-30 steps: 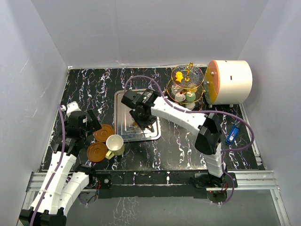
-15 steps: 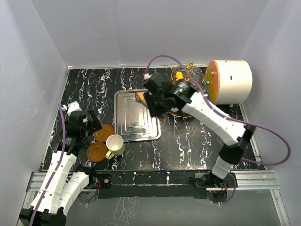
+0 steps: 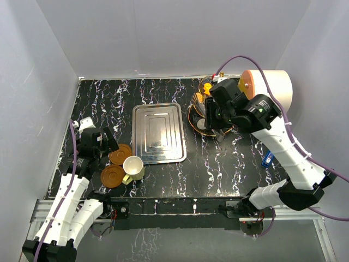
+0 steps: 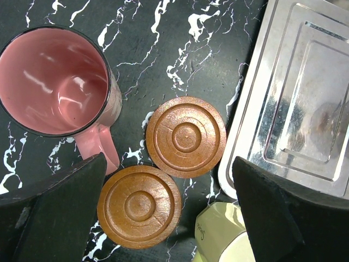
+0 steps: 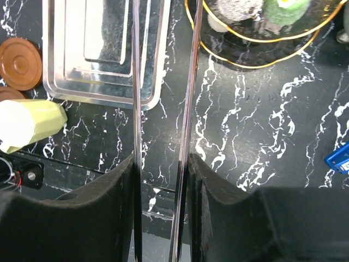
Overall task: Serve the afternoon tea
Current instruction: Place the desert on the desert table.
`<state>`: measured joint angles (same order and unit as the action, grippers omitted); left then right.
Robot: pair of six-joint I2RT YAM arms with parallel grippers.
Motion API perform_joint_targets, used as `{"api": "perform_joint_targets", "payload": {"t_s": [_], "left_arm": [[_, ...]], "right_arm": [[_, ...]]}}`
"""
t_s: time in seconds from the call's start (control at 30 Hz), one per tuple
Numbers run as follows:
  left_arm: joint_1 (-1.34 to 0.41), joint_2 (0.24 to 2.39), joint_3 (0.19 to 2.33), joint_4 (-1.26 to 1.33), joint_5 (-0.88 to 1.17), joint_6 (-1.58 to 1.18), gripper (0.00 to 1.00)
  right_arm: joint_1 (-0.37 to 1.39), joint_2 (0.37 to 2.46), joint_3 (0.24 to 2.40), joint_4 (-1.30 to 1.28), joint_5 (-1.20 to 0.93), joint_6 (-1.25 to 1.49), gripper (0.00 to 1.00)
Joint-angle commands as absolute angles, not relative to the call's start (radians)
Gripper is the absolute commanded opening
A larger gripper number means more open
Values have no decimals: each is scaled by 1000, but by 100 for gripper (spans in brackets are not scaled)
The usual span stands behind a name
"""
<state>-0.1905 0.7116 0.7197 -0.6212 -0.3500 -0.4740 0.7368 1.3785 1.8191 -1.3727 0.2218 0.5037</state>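
afternoon tea service, seen from above and from both wrists: my right gripper [image 5: 162, 158] is clenched on a pair of metal tongs [image 5: 134, 82]. the two thin blades are pinched between my pads and run out of the top of the wrist view, so i cannot tell what their tips hold. my right arm is stretched across the black marbled table [image 3: 218, 164] to the three-tier glass stand [image 5: 240, 54] with its gold rims. the stand is at the far right, just beside the big white cylinder [image 3: 272, 90]. on one of the stand's lower tiers a white cake [image 5: 234, 8] and a green cake [image 5: 286, 11] sit side by side. a small blue object [image 5: 339, 157] lies on the table on the near right of the stand, apart from it.

my left gripper [image 4: 169, 164] hangs released, jaws spread wide, over the near left corner. below it one brown saucer [image 4: 185, 136] and a second brown saucer [image 4: 139, 206] lie flat, edge to edge. the maroon cup [image 4: 54, 82], pink inside, stands upright just beside them, handle toward the second brown saucer. the cream cup [image 4: 218, 234] sits just beside the saucers on their other side. the steel tray [image 4: 294, 98] rests between the saucers and the stand.
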Motion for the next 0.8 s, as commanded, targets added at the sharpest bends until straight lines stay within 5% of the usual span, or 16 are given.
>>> {"api": "perform_joint_targets", "payload": {"t_s": [0.0,0.77], "left_arm": [[-196,713,720,-613,-345,-466,99],[-203,695,721,-620,-364,-474,99]], "right_arm": [[692,1309,1822,-1350,291,510,25],[460,1350,1837,-1345,391,335,27]]}}
